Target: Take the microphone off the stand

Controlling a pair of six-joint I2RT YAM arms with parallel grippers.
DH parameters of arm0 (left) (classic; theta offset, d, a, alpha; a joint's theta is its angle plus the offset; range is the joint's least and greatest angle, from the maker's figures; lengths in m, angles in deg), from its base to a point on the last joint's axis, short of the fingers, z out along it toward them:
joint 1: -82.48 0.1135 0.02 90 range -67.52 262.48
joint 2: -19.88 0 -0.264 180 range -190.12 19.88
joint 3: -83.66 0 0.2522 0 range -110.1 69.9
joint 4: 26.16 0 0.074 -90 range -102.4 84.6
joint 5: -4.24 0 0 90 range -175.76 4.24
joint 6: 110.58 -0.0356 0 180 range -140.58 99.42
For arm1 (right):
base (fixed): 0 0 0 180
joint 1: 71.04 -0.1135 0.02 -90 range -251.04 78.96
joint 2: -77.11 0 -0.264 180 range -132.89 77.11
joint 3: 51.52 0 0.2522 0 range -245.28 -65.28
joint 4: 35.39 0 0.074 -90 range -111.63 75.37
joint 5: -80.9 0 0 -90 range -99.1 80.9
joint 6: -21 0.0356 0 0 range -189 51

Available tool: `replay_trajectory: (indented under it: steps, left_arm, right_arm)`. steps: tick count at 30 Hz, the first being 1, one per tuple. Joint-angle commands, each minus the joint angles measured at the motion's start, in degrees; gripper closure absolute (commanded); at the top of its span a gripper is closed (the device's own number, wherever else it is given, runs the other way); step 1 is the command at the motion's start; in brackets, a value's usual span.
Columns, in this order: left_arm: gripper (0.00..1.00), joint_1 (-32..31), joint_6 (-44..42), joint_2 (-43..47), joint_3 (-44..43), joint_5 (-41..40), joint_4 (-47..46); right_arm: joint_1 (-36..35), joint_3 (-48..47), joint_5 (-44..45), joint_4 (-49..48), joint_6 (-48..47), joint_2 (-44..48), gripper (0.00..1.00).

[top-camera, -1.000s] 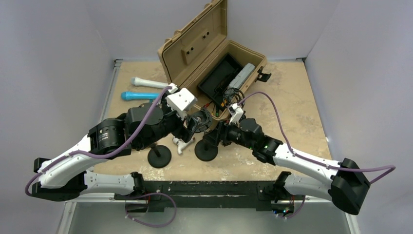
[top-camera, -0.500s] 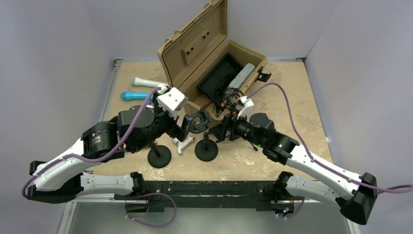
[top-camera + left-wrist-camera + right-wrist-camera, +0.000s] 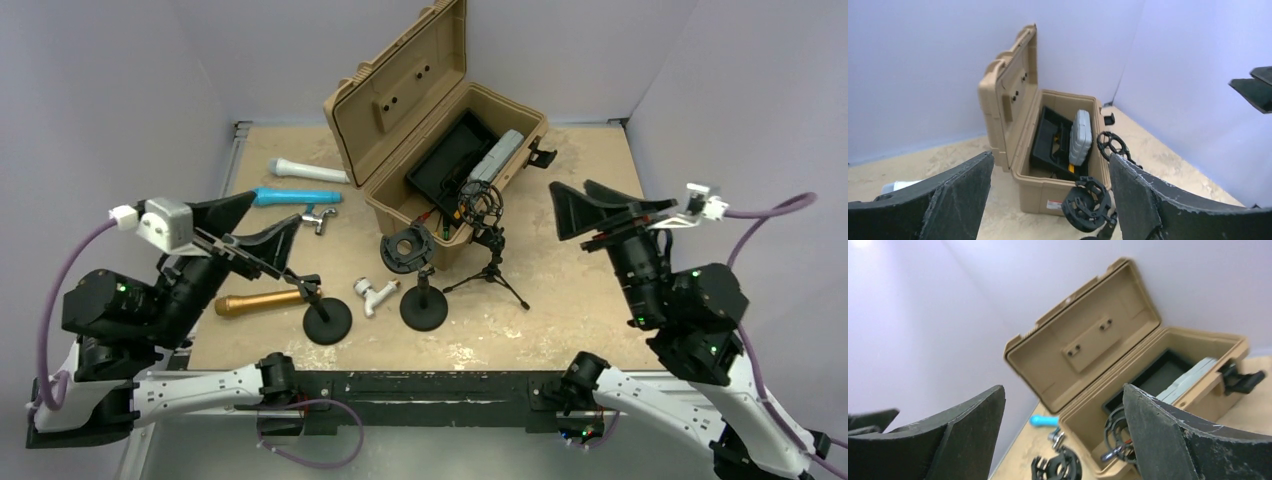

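Observation:
A gold microphone (image 3: 260, 301) lies level at the left, its thin end at the top of a black round-base stand (image 3: 327, 322); I cannot tell whether it is clipped there. A second round-base stand (image 3: 423, 310) carries an empty black shock mount (image 3: 407, 248), which also shows in the left wrist view (image 3: 1088, 204) and the right wrist view (image 3: 1058, 467). My left gripper (image 3: 275, 210) (image 3: 1050, 156) is open and empty, raised at the left. My right gripper (image 3: 570, 185) (image 3: 1063, 389) is open and empty, raised at the right.
An open tan case (image 3: 440, 130) stands at the back, with a black tray and grey box inside. A tripod stand (image 3: 490, 270) with a ring mount is in front of it. A white microphone (image 3: 305, 170), blue microphone (image 3: 295, 196), white tap (image 3: 372, 293) and metal fitting (image 3: 318, 217) lie on the table.
Both arms have drawn back from the stands in the middle and risen to the sides, jaws wide. The gold microphone, hidden under the left arm before, now shows.

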Motion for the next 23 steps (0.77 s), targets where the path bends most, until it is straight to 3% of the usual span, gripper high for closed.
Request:
replay_trajectory:
  steps: [1,5,7,18,23]
  left_arm:
    - [0.17,0.2,-3.8,2.8,2.1,-2.5,-5.8]
    - [0.17,0.2,-4.9,5.8,3.5,-3.8,-6.8]
    - [0.17,0.2,-5.2,6.7,3.7,-4.4,-6.8]
    - [0.17,0.2,-5.2,8.4,3.9,-5.9,-5.6]
    - [0.17,0.2,-5.4,8.6,4.6,-6.1,-5.8]
  right_arm:
    - [0.2,-2.8,8.9,-0.7,-6.2,1.8,0.13]
    - [0.2,-2.9,10.4,-2.2,-7.3,4.2,0.11]
    - [0.2,-2.6,10.4,-2.7,-7.5,5.1,0.02]
    - [0.2,-2.2,10.7,-3.4,-7.4,8.2,0.01]
    - [0.2,1.1,7.1,-9.5,-12.8,11.6,0.01]
